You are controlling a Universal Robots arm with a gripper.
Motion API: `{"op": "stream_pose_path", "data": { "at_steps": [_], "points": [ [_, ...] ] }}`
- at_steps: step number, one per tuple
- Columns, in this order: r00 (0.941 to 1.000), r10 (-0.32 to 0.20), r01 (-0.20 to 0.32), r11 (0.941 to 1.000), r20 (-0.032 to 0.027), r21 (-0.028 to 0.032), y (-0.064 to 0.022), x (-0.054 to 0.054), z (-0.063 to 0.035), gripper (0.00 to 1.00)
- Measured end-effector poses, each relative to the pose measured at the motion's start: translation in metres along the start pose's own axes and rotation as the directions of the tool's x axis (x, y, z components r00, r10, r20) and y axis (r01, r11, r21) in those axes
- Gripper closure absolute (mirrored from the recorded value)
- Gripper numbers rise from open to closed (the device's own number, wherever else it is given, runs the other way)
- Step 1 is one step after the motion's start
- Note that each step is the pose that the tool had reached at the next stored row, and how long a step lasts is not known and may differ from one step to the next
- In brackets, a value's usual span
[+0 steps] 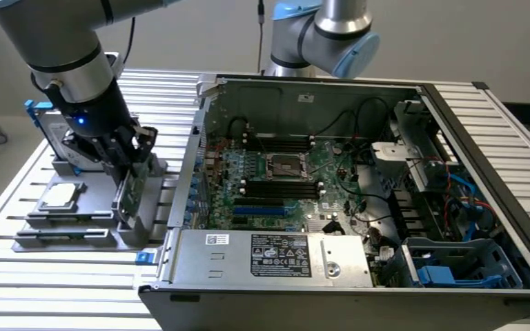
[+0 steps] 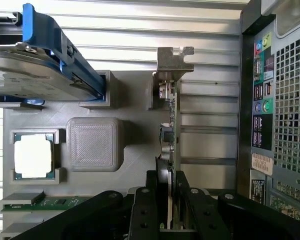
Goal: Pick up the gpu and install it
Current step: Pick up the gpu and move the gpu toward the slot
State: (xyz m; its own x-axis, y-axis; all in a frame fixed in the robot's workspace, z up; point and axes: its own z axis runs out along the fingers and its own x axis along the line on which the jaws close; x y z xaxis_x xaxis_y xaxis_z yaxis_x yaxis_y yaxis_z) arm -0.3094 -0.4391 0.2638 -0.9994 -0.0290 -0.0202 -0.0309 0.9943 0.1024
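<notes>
The thin green-board gpu (image 2: 174, 117) with its silver end bracket stands on edge in the grey plastic holder tray (image 2: 135, 160), beside the open black computer case (image 1: 486, 138). The black gripper (image 2: 172, 210) pinches both of its faces, jaws partly closed. A straight, upright lift should keep it from tilting or snagging.

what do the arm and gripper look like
The arm is silver-grey tubing with a black band and light blue joint caps; a thin black cable runs beside it. Its black wrist section carries a small blue light. The gripper is black, with flat fingers dotted with screw holes.
</notes>
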Motion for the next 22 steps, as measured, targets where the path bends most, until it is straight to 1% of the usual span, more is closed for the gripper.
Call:
{"op": "stream_pose_path", "data": {
  "at_steps": [3,6,9,14,16,19,22],
  "points": [
    [1.0000,0.000,0.000,1.0000,0.0000,-0.0041,0.0010,0.000,-0.0098,0.74],
    [1.0000,0.000,0.000,1.0000,0.0001,-0.0063,0.0022,0.000,-0.0215,0.74],
    [1.0000,0.000,0.000,1.0000,0.0002,-0.0077,0.0035,-0.001,-0.0339,0.74],
    [1.0000,0.000,0.000,1.0000,0.0002,-0.0084,0.0057,-0.002,-0.0563,0.74],
    [1.0000,0.000,0.000,1.0000,0.0001,-0.0087,0.0066,-0.005,-0.0655,0.74],
    [1.0000,0.000,0.000,1.0000,-0.0001,-0.0096,0.0076,-0.012,-0.0775,0.74],
    [1.0000,0.000,0.000,0.9999,-0.0010,-0.0109,0.0085,-0.023,-0.0892,0.74]
  ]
}}
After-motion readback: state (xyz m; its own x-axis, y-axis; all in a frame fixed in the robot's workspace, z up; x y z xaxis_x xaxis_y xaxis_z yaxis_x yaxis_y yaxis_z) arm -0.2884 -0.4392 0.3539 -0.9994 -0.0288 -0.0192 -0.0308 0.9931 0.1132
